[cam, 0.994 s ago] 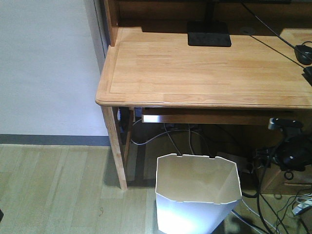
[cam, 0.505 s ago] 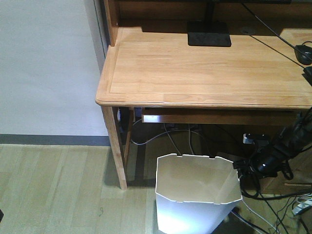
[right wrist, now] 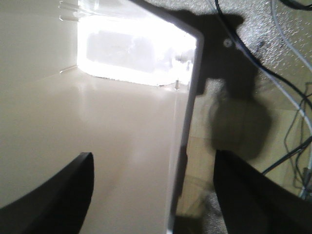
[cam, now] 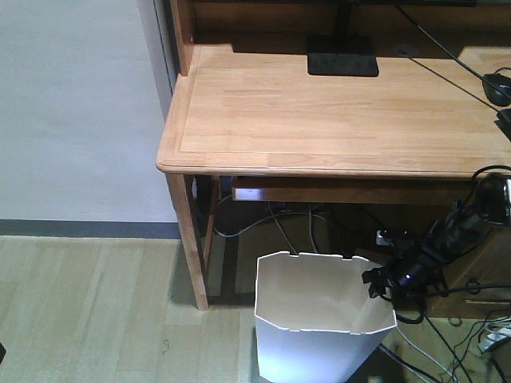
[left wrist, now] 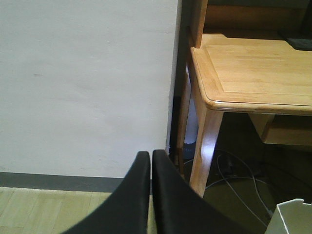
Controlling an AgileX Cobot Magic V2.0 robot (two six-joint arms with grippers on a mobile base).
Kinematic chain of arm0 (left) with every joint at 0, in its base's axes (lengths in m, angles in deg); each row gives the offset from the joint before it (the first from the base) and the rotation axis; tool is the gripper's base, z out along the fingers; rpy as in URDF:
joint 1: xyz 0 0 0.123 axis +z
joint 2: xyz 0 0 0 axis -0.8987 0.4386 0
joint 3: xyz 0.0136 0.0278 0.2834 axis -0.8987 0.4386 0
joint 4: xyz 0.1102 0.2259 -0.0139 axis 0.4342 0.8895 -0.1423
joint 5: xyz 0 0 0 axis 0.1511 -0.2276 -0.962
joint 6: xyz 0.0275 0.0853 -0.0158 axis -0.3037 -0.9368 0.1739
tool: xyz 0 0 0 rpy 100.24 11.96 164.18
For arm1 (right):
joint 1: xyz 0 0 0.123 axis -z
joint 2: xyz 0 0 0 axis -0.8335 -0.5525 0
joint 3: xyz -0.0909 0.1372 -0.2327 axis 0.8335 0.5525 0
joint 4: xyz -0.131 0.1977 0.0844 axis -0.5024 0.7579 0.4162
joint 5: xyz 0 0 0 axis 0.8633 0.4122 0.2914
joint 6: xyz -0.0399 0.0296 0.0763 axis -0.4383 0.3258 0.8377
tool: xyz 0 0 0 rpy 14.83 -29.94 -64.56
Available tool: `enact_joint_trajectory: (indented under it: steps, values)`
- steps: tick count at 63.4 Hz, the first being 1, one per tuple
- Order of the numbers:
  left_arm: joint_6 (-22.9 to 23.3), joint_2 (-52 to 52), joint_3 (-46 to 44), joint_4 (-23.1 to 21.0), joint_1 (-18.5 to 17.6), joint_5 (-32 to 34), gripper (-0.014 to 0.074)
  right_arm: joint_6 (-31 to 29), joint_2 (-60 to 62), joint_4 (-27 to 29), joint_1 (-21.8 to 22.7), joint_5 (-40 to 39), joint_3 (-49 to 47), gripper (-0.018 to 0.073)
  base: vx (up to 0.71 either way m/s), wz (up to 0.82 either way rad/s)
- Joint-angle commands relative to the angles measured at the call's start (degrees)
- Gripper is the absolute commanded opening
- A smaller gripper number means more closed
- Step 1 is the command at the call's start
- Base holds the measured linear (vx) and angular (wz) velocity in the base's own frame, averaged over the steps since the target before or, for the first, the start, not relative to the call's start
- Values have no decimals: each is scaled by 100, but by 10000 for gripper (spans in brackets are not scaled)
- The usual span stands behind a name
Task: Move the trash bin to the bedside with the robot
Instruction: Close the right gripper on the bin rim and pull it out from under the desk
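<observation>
- The trash bin (cam: 307, 355) stands upright on the wooden floor (cam: 88, 303) at the lower centre of the front view. It sits just in front of the desk (cam: 319, 104), near the desk's left leg, and its cream interior looks empty.
- The right gripper (cam: 374, 279) hangs at the bin's right rim. In the right wrist view its jaws are spread wide apart, one finger over the cream interior and the other outside. The bin's thin side runs up between them, which suits a pinch on the rim, but nothing is clamped yet.
- The left gripper (left wrist: 150, 156) has its fingers pressed together on nothing. It faces the white wall (left wrist: 83, 83) and the desk's corner, with only a sliver of the bin at the lower right of its view, so it seems parked clear of the work.
- Loose cables (cam: 279, 223) trail under the desk behind the bin and at the lower right. They could snag once the bin is dragged.
- No bed shows in any view, so the bin likely has its whole journey ahead.
</observation>
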Motion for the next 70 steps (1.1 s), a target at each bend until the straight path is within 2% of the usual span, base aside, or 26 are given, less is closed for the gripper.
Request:
enact_joint_trajectory:
  steps: [1, 13, 20, 26, 35, 44, 56, 59, 65, 70]
  values:
    - [25, 102, 19, -13, -5, 418, -6, -45, 38, 57, 18, 301, -449, 501, 0, 0]
    - [25, 102, 19, -13, -5, 418, -6, -39, -463, 123, 18, 618, -1008, 493, 0, 0]
    - [25, 102, 19, -13, -5, 418, -6, 33, -685, 123, 18, 810, -1285, 438, 0, 0]
    - [25, 102, 19, -13, -5, 418, -6, 173, -807, 123, 18, 1006, -1472, 306, 0, 0]
    - [25, 102, 19, -13, -5, 418, -6, 238, -810, 231, 18, 1105, -1564, -16, 0, 0]
    - [25, 102, 19, -13, -5, 418, -6, 20, -681, 651, 120, 1202, -1538, -11, 0, 0]
    - [25, 102, 19, -13, -5, 418, -6, -1300, -454, 1616, 301, 2039, -1526, -6, 0, 0]
    - [25, 102, 19, -13, -5, 418, -6, -1472, -410, 1801, 337, 2284, -1526, -5, 0, 0]
    - [25, 102, 19, -13, -5, 418, -6, -1527, -272, 1917, 434, 2735, -1460, -4, 0, 0]
    - [25, 102, 19, -13, -5, 418, -6, -1555, 33, 1948, 485, 2639, -1075, -4, 0, 0]
